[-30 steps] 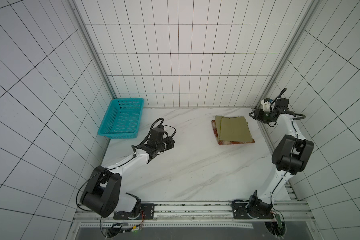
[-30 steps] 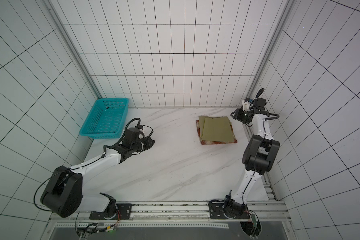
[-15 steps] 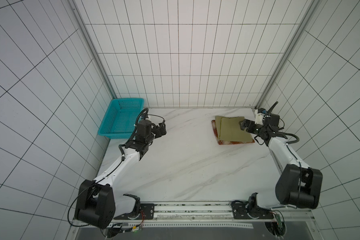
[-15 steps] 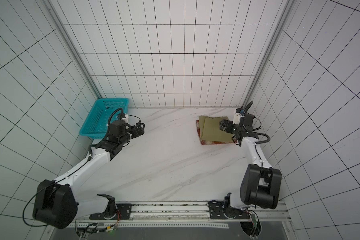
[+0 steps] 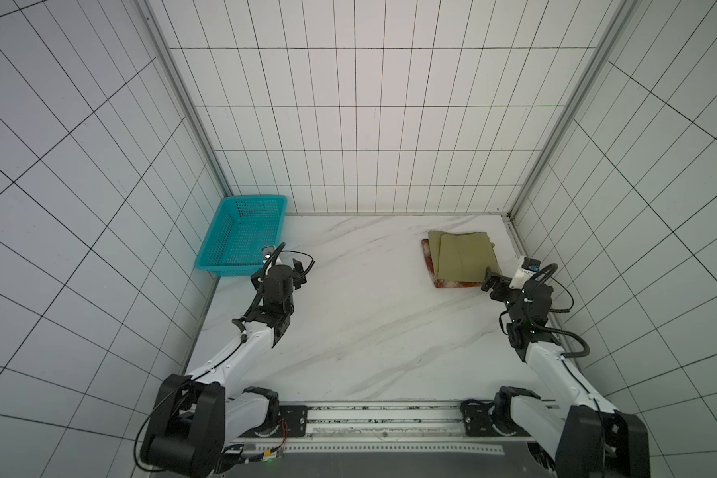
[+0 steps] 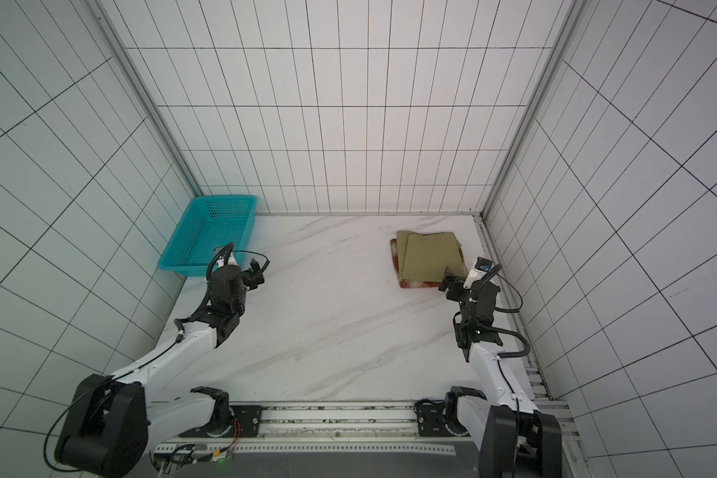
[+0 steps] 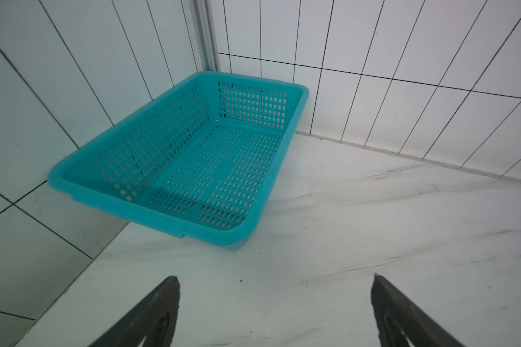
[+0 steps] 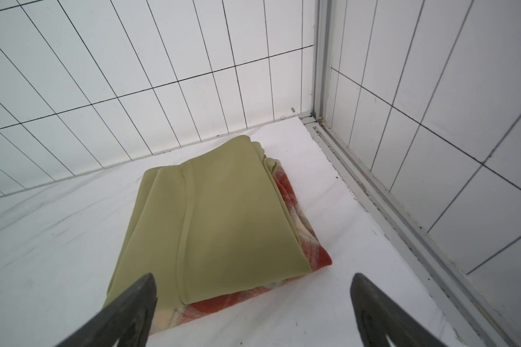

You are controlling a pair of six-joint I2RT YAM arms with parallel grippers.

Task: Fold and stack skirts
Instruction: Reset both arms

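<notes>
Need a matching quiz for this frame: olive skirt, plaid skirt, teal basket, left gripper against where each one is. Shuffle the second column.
Column one:
1. olive skirt
2. plaid skirt
3. teal basket
4. left gripper

Column two:
a. bottom of the stack
b. open, just short of the basket
c. folded, top of the stack
d. in the far left corner

Pairs: 1-c, 2-a, 3-d, 4-b

The plain olive-khaki cloth skirt (image 5: 464, 258) lies folded flat atop the folded red-rust and cream plaid skirt (image 8: 315, 251), whose edges peek out, at the counter's (image 5: 369, 314) far right.
</notes>
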